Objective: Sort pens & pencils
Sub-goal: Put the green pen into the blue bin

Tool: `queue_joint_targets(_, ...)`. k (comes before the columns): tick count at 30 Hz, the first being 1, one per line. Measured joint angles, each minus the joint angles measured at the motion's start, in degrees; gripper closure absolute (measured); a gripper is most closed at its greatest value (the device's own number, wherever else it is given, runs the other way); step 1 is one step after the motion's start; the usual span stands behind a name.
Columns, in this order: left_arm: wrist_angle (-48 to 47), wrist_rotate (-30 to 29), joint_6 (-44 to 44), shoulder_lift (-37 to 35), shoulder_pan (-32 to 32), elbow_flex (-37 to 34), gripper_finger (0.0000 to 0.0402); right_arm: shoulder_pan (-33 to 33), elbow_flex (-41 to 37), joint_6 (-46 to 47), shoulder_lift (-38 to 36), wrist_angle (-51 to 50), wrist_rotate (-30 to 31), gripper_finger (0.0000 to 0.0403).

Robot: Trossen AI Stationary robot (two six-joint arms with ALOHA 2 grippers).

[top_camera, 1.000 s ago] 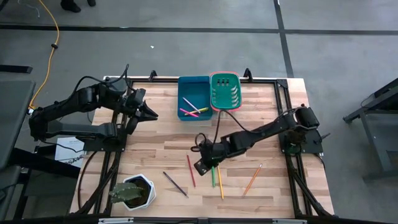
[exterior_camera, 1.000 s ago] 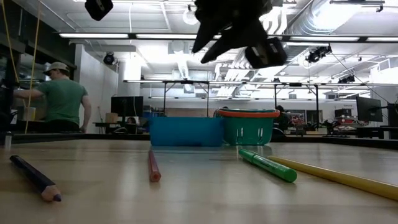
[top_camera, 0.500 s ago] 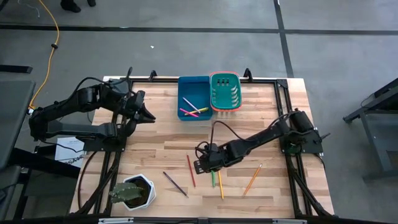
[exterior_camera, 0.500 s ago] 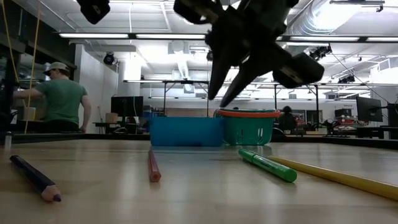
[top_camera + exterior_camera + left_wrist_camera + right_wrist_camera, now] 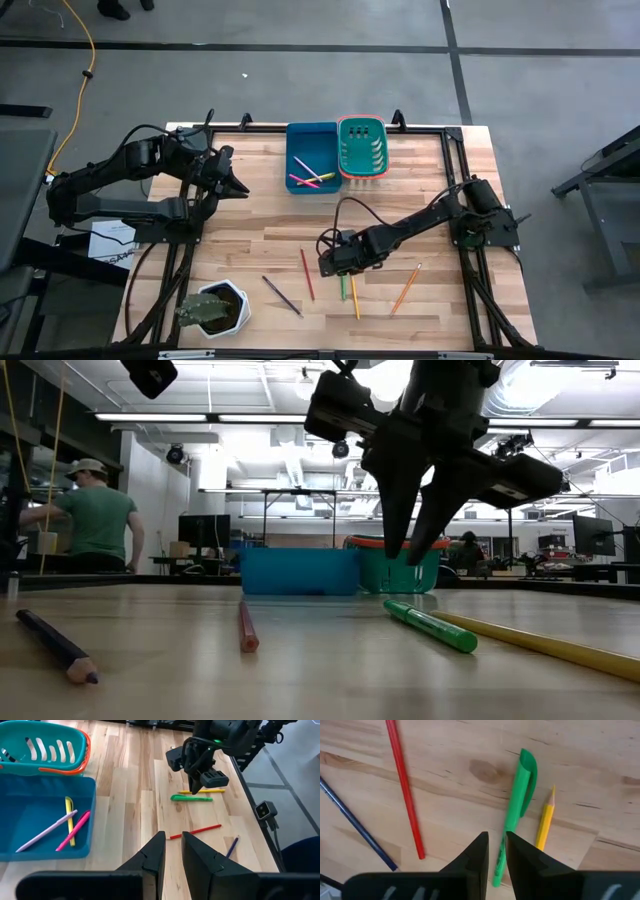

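Observation:
A green pen (image 5: 512, 805) lies on the wooden table beside a yellow pencil (image 5: 545, 825). A red pencil (image 5: 307, 274) and a dark purple pencil (image 5: 282, 295) lie to their left, and an orange pencil (image 5: 405, 288) lies to their right. My right gripper (image 5: 405, 555) hangs above the green pen (image 5: 432, 628), fingers pointing down and open by a narrow gap, touching nothing. My left gripper (image 5: 172, 855) waits at the far left (image 5: 245, 188), also narrowly open and holding nothing. A blue bin (image 5: 312, 158) at the far edge holds pink, yellow and lilac sticks.
A teal basket with an orange rim (image 5: 362, 147) stands right of the blue bin. A white pot with a plant (image 5: 213, 308) sits at the near left corner. Beyond the table, a person in a green shirt (image 5: 95, 510) stands in the room.
My right gripper has come down toward the green pen and rolled its wrist. Its fingers, which slanted sideways a second ago, now point almost straight down. The pens and pencils have stayed where they were.

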Motion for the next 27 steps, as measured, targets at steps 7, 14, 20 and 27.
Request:
queue_joint_targets(7,0.0,0.09,0.9,0.0,0.0,0.01,0.035,-0.75,0.0,-0.35,0.3,-0.12,-1.73,0.0348)
queue_joint_targets(14,0.0,0.09,1.03,0.0,0.0,-0.01,0.035,-1.36,0.0,-1.84,0.52,-0.13,-1.75,0.0343)
queue_joint_targets(20,0.0,0.09,1.03,0.0,0.02,0.01,0.035,-2.32,0.0,-1.81,0.52,-0.1,-2.75,0.0323)
queue_joint_targets(27,0.0,0.09,1.33,0.0,0.01,0.0,0.035,-3.03,0.0,-1.19,0.52,2.48,-3.43,0.0315)
